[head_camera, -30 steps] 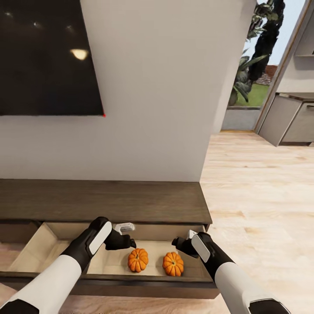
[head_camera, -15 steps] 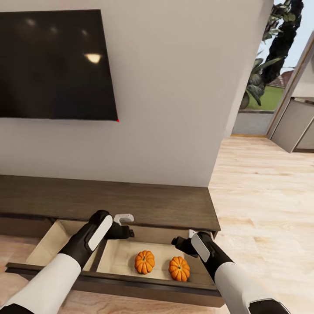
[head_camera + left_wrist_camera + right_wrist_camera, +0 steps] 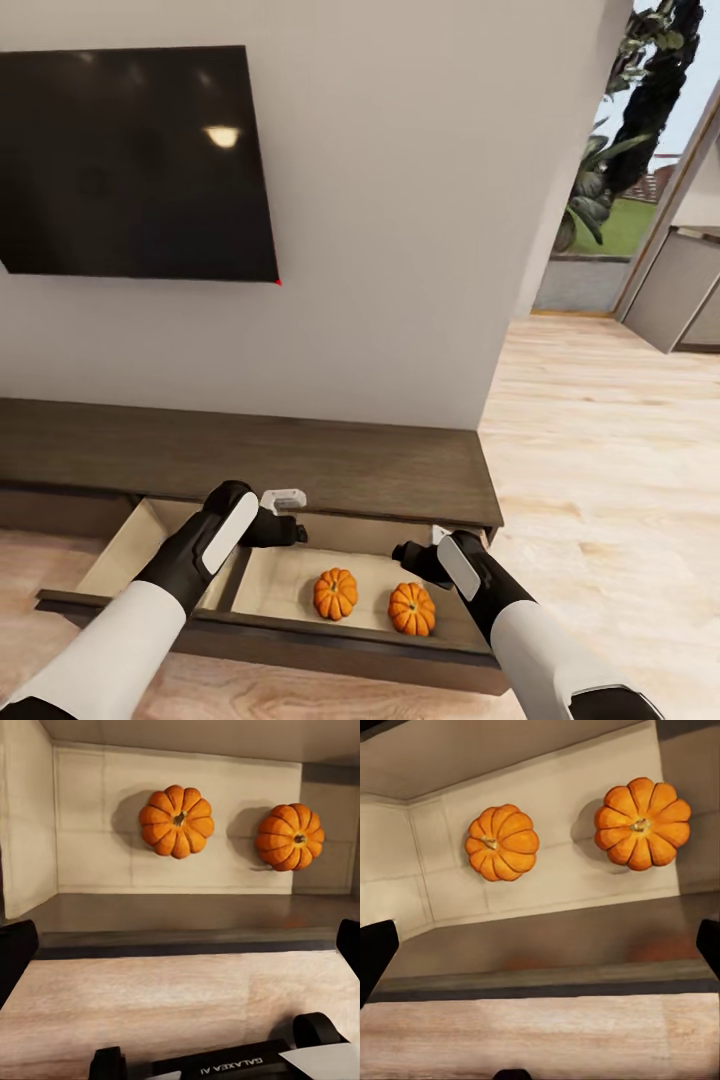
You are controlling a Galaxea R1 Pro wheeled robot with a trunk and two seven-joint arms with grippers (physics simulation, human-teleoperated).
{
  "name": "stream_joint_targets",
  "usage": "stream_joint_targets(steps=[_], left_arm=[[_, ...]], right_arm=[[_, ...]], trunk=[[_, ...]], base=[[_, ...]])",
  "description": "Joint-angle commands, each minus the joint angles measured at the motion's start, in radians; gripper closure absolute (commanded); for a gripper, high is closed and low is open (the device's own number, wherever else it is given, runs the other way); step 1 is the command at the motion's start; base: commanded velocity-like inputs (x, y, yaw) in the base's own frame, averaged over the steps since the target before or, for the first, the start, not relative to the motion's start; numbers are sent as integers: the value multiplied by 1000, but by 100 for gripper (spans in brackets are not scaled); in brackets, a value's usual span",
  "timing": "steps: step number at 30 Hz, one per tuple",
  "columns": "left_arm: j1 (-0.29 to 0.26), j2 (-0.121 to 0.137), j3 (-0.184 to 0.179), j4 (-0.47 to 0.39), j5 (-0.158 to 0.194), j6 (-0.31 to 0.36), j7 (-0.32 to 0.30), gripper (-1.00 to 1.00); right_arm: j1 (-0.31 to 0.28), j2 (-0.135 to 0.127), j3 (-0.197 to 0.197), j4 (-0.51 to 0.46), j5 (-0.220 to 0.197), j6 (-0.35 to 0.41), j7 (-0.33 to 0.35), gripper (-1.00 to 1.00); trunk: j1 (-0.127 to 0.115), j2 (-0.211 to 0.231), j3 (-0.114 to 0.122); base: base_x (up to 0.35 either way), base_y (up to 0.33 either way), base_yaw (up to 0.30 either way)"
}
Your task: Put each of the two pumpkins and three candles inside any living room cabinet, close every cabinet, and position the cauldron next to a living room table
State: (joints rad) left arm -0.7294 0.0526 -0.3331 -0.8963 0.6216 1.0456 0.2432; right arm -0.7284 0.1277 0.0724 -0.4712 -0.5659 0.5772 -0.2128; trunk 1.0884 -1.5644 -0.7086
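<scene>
The long low dark brown cabinet (image 3: 300,460) stands against the wall with a drawer (image 3: 280,635) pulled out. Two orange pumpkins lie on the drawer's pale floor, one (image 3: 335,593) to the left of the other (image 3: 411,609). My left gripper (image 3: 292,530) hovers over the drawer's back edge, left of the pumpkins. My right gripper (image 3: 404,556) hangs just above the right pumpkin. Both wrist views look down on both pumpkins (image 3: 176,821) (image 3: 641,823). In them the left gripper (image 3: 180,949) and the right gripper (image 3: 540,949) are open and empty. The candles and the table are out of view.
A black TV (image 3: 130,165) hangs on the white wall above the cabinet. Light plank floor (image 3: 600,450) stretches to the right toward a glass opening with plants (image 3: 610,170) and grey units (image 3: 690,300). The drawer's left compartment (image 3: 150,545) also stands open.
The camera has swung left and pulled back a little, so more of the TV and cabinet top show. The pumpkins stay put in the drawer, and both grippers stay open.
</scene>
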Motion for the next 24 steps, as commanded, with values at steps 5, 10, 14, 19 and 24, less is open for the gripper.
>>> stream_joint_targets(steps=[5, 10, 14, 19, 24], left_arm=[[-1, 1, -4, -1, 10, 2, 10, -100], [-1, 1, -3, -1, 10, 2, 10, -100], [-1, 1, -3, -1, 10, 2, 10, -100], [-1, 1, -3, -1, 10, 2, 10, -100], [-1, 2, -3, -1, 10, 2, 10, -100]], right_arm=[[0, 3, 6, -3, -9, 3, -10, -100], [0, 4, 6, -3, -10, 3, -10, -100], [-1, 4, 8, -3, -10, 3, -10, -100], [-1, 4, 10, -3, -10, 3, -10, -100], [0, 4, 10, -3, -11, 3, -10, -100]], trunk=[[-20, 35, 15], [-39, 70, 31], [-54, 98, 43], [-66, 119, 52], [-66, 119, 52]], base=[[-116, 0, 237], [-20, 0, 277], [-5, 0, 284], [-1, 0, 287], [0, 0, 287]])
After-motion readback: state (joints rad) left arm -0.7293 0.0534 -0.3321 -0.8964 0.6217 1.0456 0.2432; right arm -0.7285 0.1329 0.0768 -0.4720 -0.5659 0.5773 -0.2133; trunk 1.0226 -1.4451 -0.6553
